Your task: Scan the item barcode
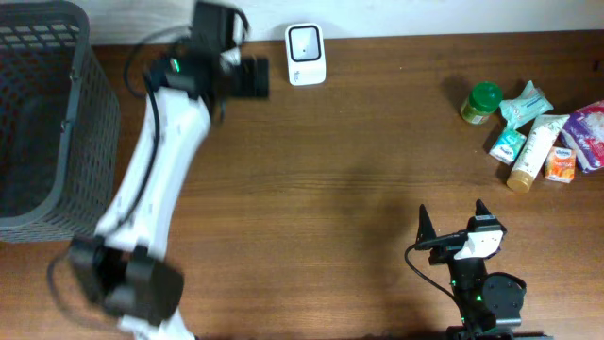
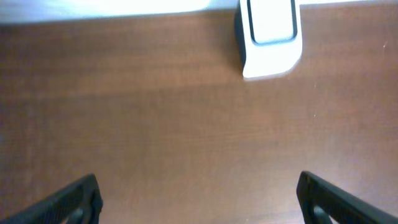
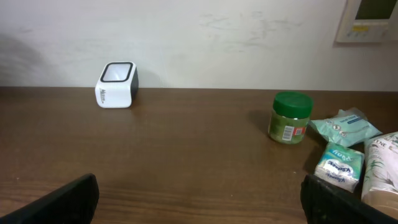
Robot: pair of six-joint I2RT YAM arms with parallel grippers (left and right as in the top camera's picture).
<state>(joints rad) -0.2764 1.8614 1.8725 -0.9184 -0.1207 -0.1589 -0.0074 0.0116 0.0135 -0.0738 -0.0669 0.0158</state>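
Items: a green-lidded jar, a small box and a tube lie clustered with other packets at the far right of the table; nothing grips them.
Scanner: the white scanner stands at the far edge, well apart from the cluster.
Right gripper: jaws spread wide, empty, near the front edge.
Left gripper: jaws spread wide, empty, just beside the scanner.
Basket: a dark mesh basket sits at the left end.

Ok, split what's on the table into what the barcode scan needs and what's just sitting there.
Needed: white scanner; green-lidded jar, tube and packets, any of which could be the item.
Idle: mesh basket.
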